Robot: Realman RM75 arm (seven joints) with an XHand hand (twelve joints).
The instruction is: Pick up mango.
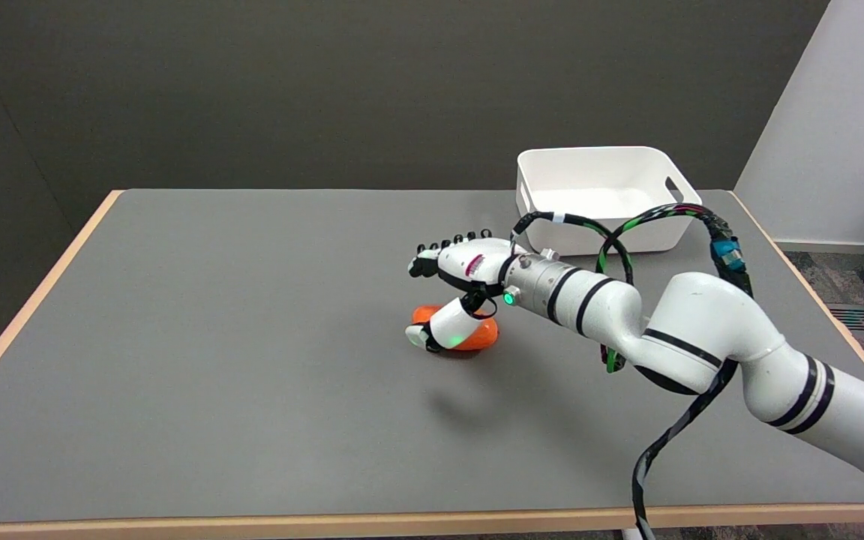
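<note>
right hand over mango, grasp not confirmed

table [199,360]: grey top, light wood edging, fills most of the head view. dark wall behind, lighter wall panel at upper right.

right arm [702,337]: white with black bands, comes in from lower right, reaches toward table centre. black and green-striped cables loop over the forearm near the wrist; one black cable hangs down past the near table edge. small green light lit at the wrist.

bin [552,169]: white plastic, rectangular, rounded corners, slot handles in the walls. sits at the far right of the table, behind the wrist, well apart from the mango.

right hand [456,289]: black-and-white, palm side turned down and left. fingers extend out over the far side of the mango, thumb curves down across its near front. fingers are held out straight, clear of the fruit, not wrapped around it.

mango [477,339]: orange, smooth, rounded, small next to the hand. lies on the table near centre, slightly right. it sits directly under the hand, between thumb and fingers, partly hidden by the thumb. its underside appears to be on the tabletop, with a shadow just beneath it.
</note>
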